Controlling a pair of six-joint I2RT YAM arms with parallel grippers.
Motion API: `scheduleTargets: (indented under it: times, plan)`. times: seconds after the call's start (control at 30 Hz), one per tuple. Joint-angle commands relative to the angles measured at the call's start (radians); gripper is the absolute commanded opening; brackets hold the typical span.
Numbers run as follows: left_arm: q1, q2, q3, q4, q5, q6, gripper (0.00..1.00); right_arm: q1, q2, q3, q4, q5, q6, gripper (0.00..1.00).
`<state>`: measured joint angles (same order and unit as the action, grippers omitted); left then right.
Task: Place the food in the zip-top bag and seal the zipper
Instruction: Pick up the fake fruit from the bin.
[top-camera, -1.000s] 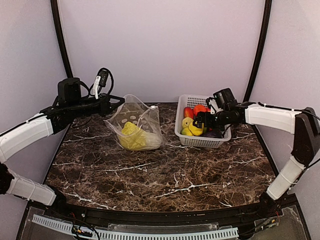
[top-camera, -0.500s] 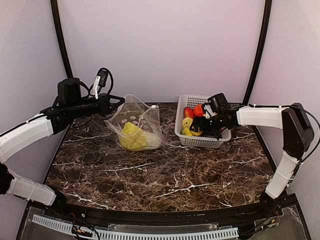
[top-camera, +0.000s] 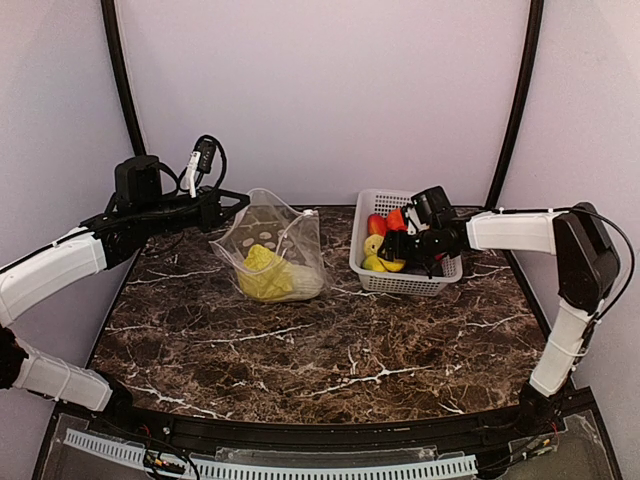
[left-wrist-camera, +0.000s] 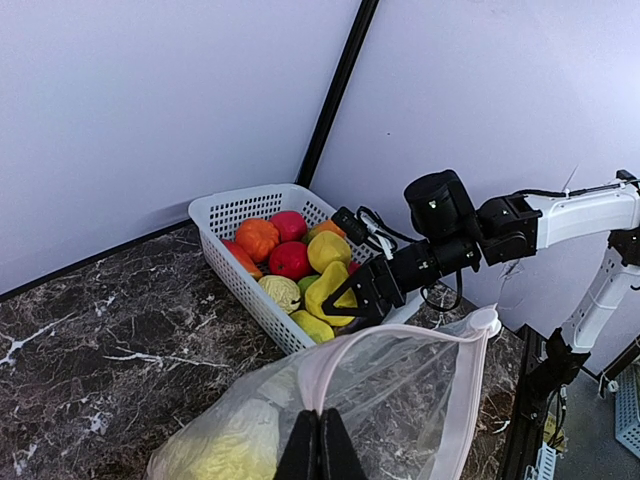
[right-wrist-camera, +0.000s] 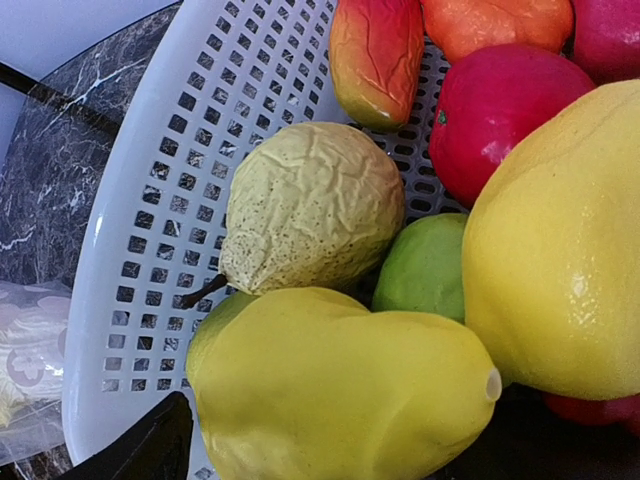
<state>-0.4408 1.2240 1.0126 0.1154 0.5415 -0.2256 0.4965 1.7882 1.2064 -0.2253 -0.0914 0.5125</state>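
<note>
The desk (top-camera: 300, 345) is dark marble, with open room along its front edge and between bag and basket. My left gripper (left-wrist-camera: 320, 452) is pinched tight on the bag (left-wrist-camera: 400, 400) at its pinkish zipper (left-wrist-camera: 400, 336), mouth held up near the back-left corner. It is clear and dotted, with yellow food (top-camera: 265, 274) slumped inside. The white basket (top-camera: 400, 284) by the back-right edge holds red, orange and green fruit (left-wrist-camera: 290, 260) (heaped). My right gripper (top-camera: 393, 252) stands wide around a yellow pear (right-wrist-camera: 340, 390); whether it presses, I cannot tell.
</note>
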Motion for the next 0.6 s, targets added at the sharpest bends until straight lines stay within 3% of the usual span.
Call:
scheduleTargets:
  times: [0.0,0.37,0.57]
  plan:
    - [0.005,-0.036,-0.012,0.027,0.017,-0.003,0.01,0.001,0.023,0.019,0.037,0.027,0.015,0.75]
    - [0.005,-0.038,-0.01,0.023,0.014,-0.001,0.01,0.0,-0.017,-0.007,0.06,0.038,0.012,0.64]
    - [0.005,-0.042,-0.01,0.021,0.012,0.003,0.01,0.001,-0.131,-0.045,0.058,0.037,-0.014,0.61]
